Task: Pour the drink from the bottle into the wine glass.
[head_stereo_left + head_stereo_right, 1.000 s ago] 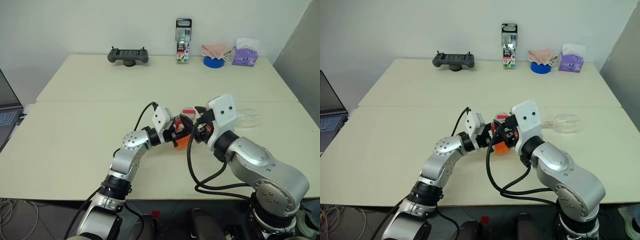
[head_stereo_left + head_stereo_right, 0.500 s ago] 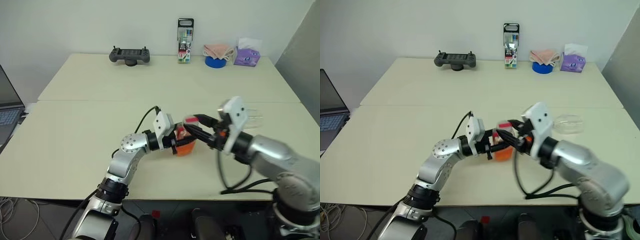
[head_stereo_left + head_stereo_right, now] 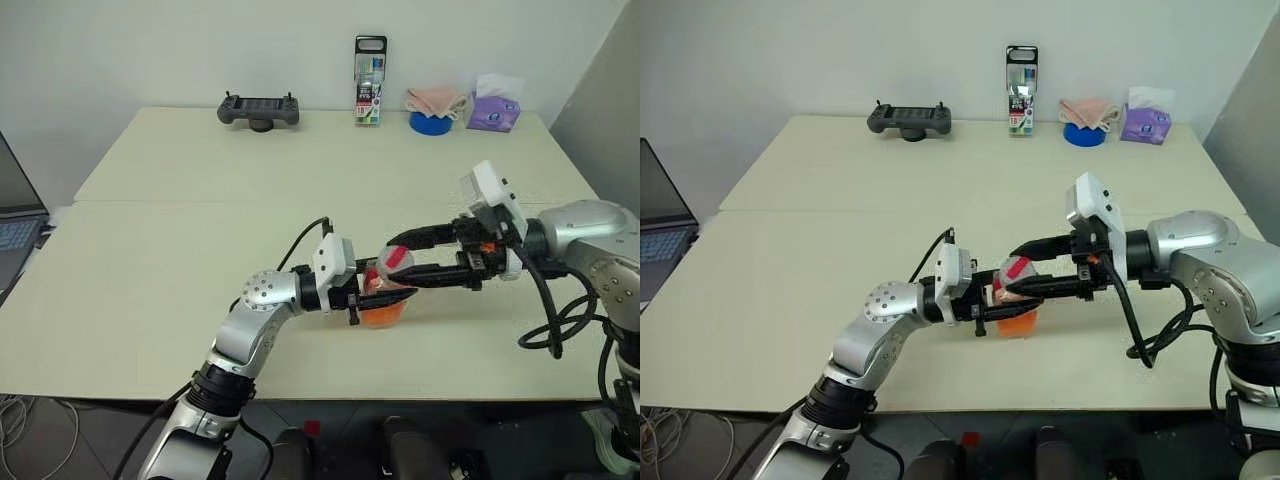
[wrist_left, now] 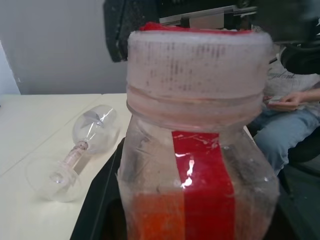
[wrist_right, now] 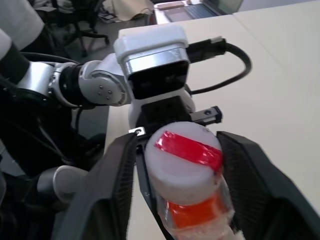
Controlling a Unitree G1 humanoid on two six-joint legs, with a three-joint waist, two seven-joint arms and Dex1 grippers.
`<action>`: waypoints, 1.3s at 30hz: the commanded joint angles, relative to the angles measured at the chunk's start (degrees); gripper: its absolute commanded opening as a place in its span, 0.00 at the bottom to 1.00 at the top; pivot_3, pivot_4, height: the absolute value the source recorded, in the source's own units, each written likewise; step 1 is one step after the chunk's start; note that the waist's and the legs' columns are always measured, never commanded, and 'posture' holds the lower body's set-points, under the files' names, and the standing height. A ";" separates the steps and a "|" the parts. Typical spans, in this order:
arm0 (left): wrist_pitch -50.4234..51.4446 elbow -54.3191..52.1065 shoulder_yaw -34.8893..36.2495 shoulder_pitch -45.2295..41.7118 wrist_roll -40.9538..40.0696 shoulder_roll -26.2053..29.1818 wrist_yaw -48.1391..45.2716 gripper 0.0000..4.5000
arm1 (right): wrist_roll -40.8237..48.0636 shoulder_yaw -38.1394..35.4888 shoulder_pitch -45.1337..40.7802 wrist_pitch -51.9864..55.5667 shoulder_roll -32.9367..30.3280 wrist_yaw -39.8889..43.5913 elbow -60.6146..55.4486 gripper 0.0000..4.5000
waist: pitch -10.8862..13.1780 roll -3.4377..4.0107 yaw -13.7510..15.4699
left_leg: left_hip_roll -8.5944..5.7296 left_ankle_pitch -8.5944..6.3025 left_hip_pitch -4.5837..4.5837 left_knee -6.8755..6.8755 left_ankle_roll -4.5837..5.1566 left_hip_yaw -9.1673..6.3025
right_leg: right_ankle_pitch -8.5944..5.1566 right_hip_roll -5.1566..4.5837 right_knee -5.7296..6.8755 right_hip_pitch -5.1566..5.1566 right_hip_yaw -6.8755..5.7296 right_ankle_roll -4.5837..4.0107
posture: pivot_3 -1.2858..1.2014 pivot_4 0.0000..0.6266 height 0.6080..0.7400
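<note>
The bottle (image 3: 385,298), clear plastic with a red strip and a whitish, red-topped cap (image 5: 182,152), is held upright just above the table. The orange drink (image 3: 382,316) fills its lower part. My left gripper (image 3: 368,296) is shut on the bottle's body from the left. Reaching in level from the right, my right gripper (image 5: 181,146) stands open with a finger (image 5: 120,185) on each side of the cap, close to it. The wine glass (image 4: 95,131) lies on its side on the table behind the bottle.
Along the far edge stand a black controller (image 3: 258,108), a tall marker pack (image 3: 368,82), a blue tape roll (image 3: 430,123) under a pink cloth and a purple tissue pack (image 3: 492,113). A laptop (image 3: 14,228) sits off the left. A seated person (image 4: 287,110) is off the table's near right side.
My right arm has swung out to the right and its wrist has turned, so the fingers now come at the cap level from the right. The left gripper drew the bottle slightly nearer.
</note>
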 commanded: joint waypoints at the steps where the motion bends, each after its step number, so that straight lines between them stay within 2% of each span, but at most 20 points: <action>1: -0.53 1.32 2.14 -2.51 0.57 -1.39 3.84 0.38 | 1.43 0.80 1.12 -2.48 0.33 1.76 -4.45 0.88 | 0.00 -0.01 0.05 | 0.01 0.00 0.00 0.00 0.00 -0.01 | 0.00 0.00 0.00 0.00 -0.01 0.00 | 0.52 0.24 1.00; 8: -1.54 3.25 1.93 -3.35 0.89 -2.28 3.13 0.38 | 1.28 -5.93 4.81 -2.52 3.25 -10.94 -8.38 0.88 | 0.01 -0.01 0.12 | 0.02 0.00 0.01 0.00 0.00 -0.02 | 0.00 0.01 0.05 0.00 -0.01 0.01 | 0.52 0.24 1.00; 11: -2.06 4.29 1.90 -3.75 0.90 -2.34 2.90 0.38 | -0.50 -7.62 6.55 -3.21 6.27 -19.06 -11.12 0.88 | 0.01 -0.01 0.09 | 0.04 0.00 0.03 -0.01 -0.01 -0.03 | -0.01 0.02 0.05 -0.01 -0.01 0.01 | 0.52 0.24 1.00; 21: -4.61 8.33 2.67 -4.98 1.01 -3.01 3.31 0.38 | 1.09 -8.04 12.13 1.39 10.06 -34.39 -19.72 0.88 | 0.01 -0.01 0.15 | 0.02 0.00 0.01 0.00 -0.01 -0.03 | 0.00 0.01 0.05 -0.01 0.00 0.01 | 0.52 0.24 1.00; 26: -6.00 9.35 4.15 -6.01 0.69 -4.19 4.27 0.38 | -1.98 -7.80 15.37 2.46 13.30 -43.77 -21.66 0.88 | 0.00 -0.01 0.14 | 0.02 0.01 0.01 0.00 -0.01 -0.04 | 0.00 0.02 0.08 -0.02 0.00 0.00 | 0.52 0.24 1.00; 39: -5.48 10.64 4.38 -5.87 1.45 -4.16 4.35 0.38 | -4.41 -3.97 13.93 2.44 18.64 -49.91 -21.23 0.88 | 0.00 -0.01 -0.02 | 0.02 0.01 0.03 0.01 -0.01 -0.03 | 0.00 0.04 0.09 -0.02 0.02 0.01 | 0.52 0.24 1.00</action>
